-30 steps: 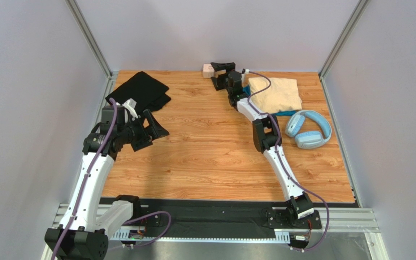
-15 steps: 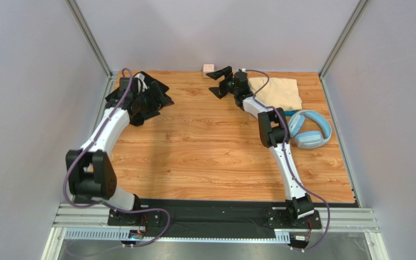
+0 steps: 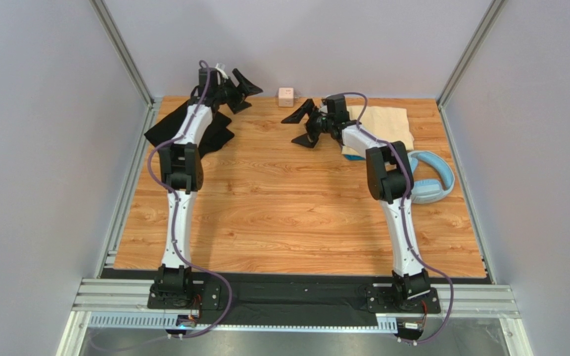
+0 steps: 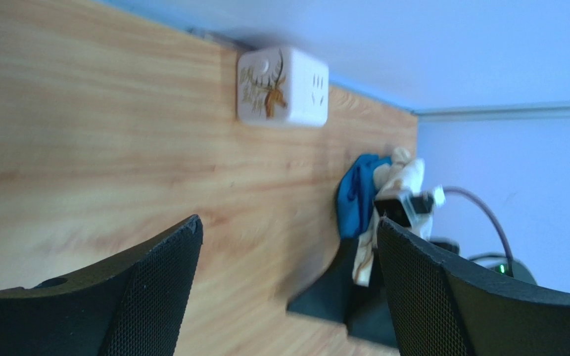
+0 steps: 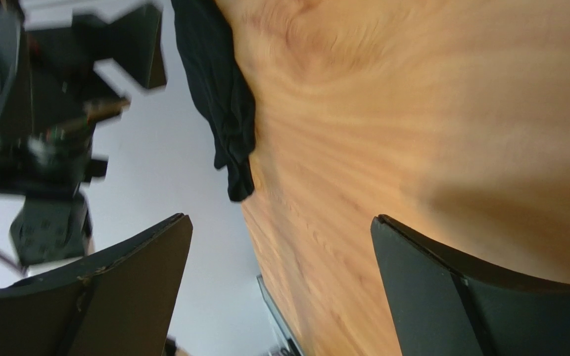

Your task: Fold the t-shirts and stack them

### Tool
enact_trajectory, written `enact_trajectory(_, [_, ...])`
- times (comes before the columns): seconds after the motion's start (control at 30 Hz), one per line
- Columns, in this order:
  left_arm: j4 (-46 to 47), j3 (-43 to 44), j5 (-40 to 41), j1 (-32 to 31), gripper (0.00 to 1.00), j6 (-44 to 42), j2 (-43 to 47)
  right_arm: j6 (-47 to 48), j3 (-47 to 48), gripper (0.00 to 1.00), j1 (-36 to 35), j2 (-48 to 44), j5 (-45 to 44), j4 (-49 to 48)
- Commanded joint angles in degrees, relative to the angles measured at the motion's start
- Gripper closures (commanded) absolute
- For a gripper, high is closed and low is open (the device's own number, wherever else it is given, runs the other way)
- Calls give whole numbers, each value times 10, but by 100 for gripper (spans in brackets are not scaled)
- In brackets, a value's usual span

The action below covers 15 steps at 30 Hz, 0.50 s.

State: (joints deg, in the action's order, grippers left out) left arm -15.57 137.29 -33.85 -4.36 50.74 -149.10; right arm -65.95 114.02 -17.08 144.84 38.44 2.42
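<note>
Wood-grain desk [image 3: 288,215]: black t-shirt [image 3: 219,135] lies at the far left, cream t-shirt [image 3: 392,122] at the far right, blue t-shirt [image 4: 355,196] peeking from beneath it. Left tool [image 3: 242,90] and right tool [image 3: 299,128] both hang released, grasping nothing.

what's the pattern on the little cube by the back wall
The cube carries a golden-brown deer design; clearest in the left wrist view.

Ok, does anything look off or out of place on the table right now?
Two strays: light-blue headphones lie beside the cream shirt, and a small pink cube sits at the far edge. The black shirt lies rumpled in the far left corner, apart from the others. No damage shows.
</note>
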Motion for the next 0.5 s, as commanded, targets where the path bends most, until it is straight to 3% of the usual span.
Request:
enact_trajectory(0.0, [88, 60, -42, -6, 7, 123, -46, 79, -48, 0, -1, -92, 43, 66])
enact_trajectory(0.1, [138, 22, -24, -11, 5, 129, -44, 128, -73, 0, -1, -118, 32, 118])
enact_trajectory(0.47, [180, 9, -29, -55, 5, 149, -86, 192, -70, 0, 1, -136, 39, 216])
